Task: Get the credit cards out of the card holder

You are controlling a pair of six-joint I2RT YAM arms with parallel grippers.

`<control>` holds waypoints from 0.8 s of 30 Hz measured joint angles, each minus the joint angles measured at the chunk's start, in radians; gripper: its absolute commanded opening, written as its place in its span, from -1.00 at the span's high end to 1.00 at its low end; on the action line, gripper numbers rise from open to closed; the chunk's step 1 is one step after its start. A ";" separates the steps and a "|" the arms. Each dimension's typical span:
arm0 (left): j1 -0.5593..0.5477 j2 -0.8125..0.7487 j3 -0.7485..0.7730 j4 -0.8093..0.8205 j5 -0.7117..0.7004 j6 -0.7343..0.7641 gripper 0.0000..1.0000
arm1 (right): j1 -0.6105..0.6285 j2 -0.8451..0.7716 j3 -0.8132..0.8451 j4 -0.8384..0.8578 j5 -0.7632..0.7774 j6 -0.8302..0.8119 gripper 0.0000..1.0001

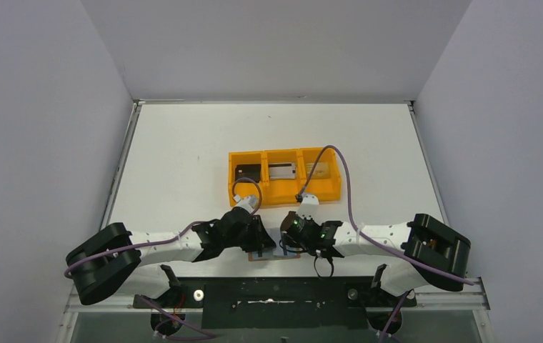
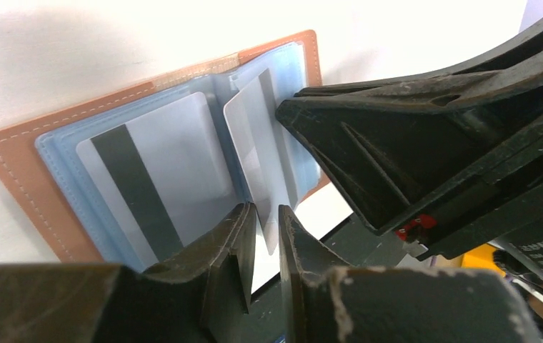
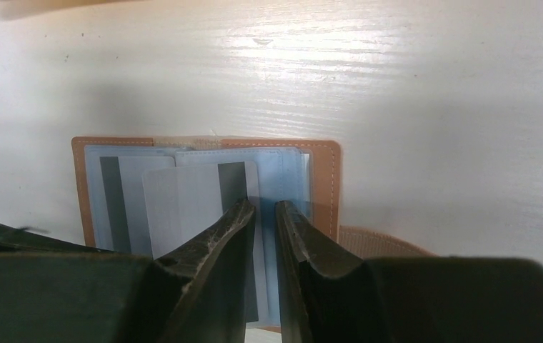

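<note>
Straddling card (image 2: 254, 143), left hand (image 2: 267, 214) parted, right hand (image 3: 265, 211) over holder (image 3: 322, 186), grip unclear, tray (image 1: 283, 194) nr

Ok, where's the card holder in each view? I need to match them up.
Top: holder low centre, on the near side of the tray, only slivers showing.
Left wrist: holder left and centre, lying open, seen at a slant.
Right wrist: holder centre, open, partly behind the right tool.
Shared landmark: the white table it lies on.
</note>
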State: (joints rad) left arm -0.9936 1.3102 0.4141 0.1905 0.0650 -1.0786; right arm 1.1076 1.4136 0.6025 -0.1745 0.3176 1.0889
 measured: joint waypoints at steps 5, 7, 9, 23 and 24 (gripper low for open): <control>0.002 0.014 -0.013 0.053 0.013 -0.019 0.60 | 0.000 -0.001 -0.014 0.031 0.000 0.000 0.64; 0.003 0.026 -0.020 0.069 0.018 -0.029 0.60 | 0.000 -0.002 -0.021 0.043 0.001 0.001 0.65; 0.006 0.039 -0.031 0.094 0.022 -0.041 0.60 | 0.000 -0.002 -0.026 0.055 0.001 0.001 0.66; 0.014 0.064 -0.078 0.205 0.025 -0.103 0.67 | 0.000 -0.010 -0.044 0.083 -0.002 0.009 0.72; 0.014 0.062 -0.078 0.204 0.024 -0.105 0.68 | -0.001 -0.010 -0.045 0.083 -0.002 0.012 0.72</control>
State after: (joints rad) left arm -0.9798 1.3720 0.3359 0.3950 0.0895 -1.1835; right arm 1.1069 1.4036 0.5575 -0.0917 0.3161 1.1007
